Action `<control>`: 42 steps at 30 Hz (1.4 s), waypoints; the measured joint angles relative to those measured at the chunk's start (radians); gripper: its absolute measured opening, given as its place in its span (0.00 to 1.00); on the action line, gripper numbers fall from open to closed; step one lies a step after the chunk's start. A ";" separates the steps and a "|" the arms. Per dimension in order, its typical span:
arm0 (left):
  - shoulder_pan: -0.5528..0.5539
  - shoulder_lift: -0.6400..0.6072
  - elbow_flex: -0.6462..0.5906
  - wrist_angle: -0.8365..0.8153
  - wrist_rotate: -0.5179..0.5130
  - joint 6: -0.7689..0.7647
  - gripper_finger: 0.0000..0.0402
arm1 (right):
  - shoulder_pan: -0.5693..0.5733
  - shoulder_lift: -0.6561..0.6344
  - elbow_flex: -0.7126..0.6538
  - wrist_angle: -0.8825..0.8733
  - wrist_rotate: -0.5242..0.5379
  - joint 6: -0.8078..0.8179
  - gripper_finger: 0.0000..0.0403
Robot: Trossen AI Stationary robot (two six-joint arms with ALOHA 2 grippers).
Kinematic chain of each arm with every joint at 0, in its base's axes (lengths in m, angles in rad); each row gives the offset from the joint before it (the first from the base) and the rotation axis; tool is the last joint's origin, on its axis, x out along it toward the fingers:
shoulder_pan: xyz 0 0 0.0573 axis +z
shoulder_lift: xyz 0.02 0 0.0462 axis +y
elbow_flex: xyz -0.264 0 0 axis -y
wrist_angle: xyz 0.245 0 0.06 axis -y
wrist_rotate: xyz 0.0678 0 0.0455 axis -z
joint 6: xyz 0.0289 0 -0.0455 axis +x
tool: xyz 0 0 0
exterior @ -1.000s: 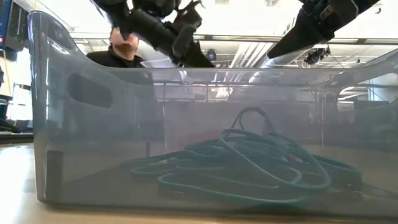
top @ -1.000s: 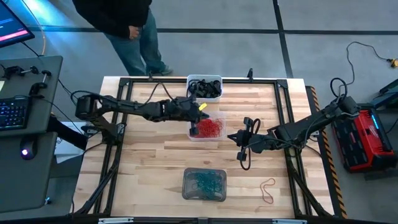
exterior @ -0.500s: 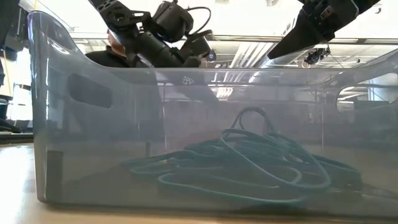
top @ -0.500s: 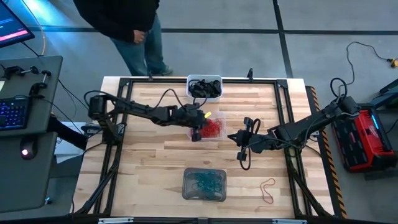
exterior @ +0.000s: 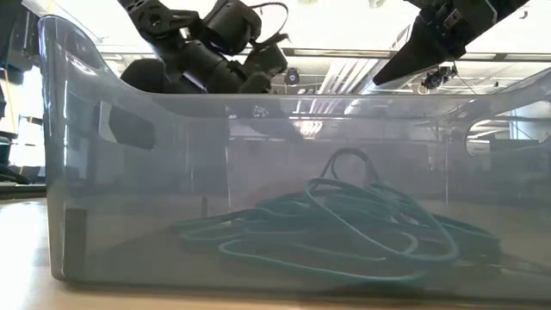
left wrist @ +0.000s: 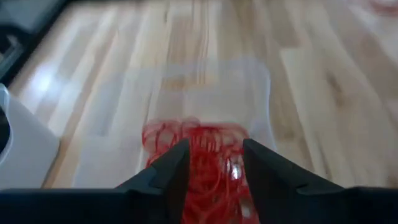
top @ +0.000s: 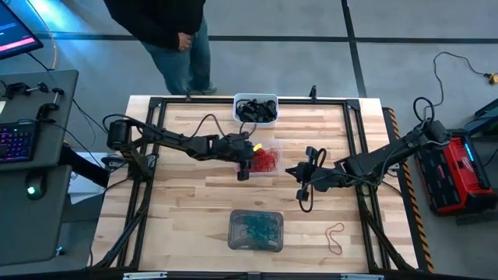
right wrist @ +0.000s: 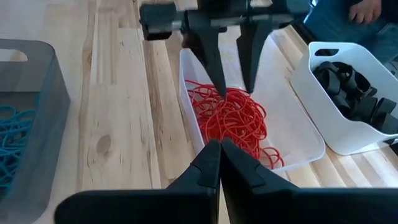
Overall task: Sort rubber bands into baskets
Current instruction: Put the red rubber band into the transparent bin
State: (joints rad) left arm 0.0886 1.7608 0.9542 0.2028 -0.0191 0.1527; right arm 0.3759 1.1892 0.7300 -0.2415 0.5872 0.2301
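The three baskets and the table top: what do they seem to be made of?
White basket: opaque plastic, smooth, slightly glossy. Clear basket: transparent plastic, since the wood shows through its walls. Grey basket: translucent smoky plastic, since the teal bands show through it. Table: probably light wood planks, with visible grain and seams.

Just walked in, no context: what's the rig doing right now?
Sorting rubber bands by colour. The left gripper is open over the clear basket of red bands. The right gripper waits shut beside it, empty. Black bands fill the white basket, teal ones the grey basket. One red band lies loose on the table.
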 joint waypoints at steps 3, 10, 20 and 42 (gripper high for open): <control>-0.001 -0.032 -0.061 0.107 0.019 -0.014 0.38 | 0.000 0.000 0.000 -0.009 0.000 0.021 0.00; -0.017 -0.164 -0.185 0.241 0.034 -0.036 0.39 | 0.000 0.000 0.001 -0.001 -0.029 0.025 0.00; -0.025 -0.399 -0.356 0.271 0.033 -0.055 0.39 | 0.000 0.000 0.003 -0.010 -0.096 0.068 0.00; -0.024 -0.649 -0.618 0.375 0.030 -0.117 0.39 | 0.237 0.001 0.003 -0.334 -0.328 0.506 0.00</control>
State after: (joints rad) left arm 0.0643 1.1118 0.3362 0.5778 0.0112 0.0357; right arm 0.6133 1.1898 0.7335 -0.5759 0.2594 0.7363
